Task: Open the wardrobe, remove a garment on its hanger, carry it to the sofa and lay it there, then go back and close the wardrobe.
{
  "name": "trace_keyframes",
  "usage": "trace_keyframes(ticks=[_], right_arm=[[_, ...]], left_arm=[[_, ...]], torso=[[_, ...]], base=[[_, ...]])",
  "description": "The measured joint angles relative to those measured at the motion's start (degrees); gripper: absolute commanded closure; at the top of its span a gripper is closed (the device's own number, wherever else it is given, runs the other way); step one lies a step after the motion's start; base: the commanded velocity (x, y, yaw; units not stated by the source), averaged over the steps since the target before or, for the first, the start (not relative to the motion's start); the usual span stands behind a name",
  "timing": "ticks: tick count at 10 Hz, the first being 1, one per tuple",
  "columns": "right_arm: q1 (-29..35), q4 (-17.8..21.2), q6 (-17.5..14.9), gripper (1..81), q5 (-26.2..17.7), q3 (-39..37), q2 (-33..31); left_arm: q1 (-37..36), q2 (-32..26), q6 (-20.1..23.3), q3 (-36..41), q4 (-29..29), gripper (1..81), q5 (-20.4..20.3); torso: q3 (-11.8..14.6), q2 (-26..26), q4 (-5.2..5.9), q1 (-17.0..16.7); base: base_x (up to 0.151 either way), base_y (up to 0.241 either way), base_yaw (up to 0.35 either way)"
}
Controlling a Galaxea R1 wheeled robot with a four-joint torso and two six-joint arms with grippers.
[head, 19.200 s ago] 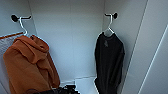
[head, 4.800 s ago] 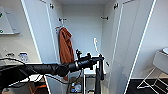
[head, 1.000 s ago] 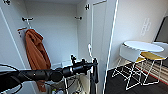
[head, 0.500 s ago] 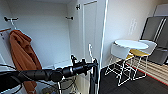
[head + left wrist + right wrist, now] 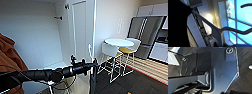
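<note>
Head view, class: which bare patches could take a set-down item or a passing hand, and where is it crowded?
Bare: the white wardrobe interior between the rust-orange garment and open door; dark carpet right of the stools. Crowded: around the round white table, ringed by stools.

Looks like a small apartment: open white wardrobe [image 5: 75, 32] at 11 o'clock, round white table [image 5: 119, 42] with stools at 2, big steel fridge [image 5: 142, 35] and pale kitchen cabinets [image 5: 152, 10] at 3.

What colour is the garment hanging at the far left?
Rust orange; it shows best in the head view.
</note>
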Motion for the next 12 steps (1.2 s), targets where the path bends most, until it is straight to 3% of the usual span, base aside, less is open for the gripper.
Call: trace_keyframes(ticks=[12], right_arm=[[-0.4,-0.2,-0.5,1.0,-0.2,0.0,0.2]], left_arm=[[0.0,-2.4,0.0,1.2,1.0,81.1,0.1]], torso=[[0.0,0.0,0.0,-0.1]], base=[[0.0,0.0,-0.258]])
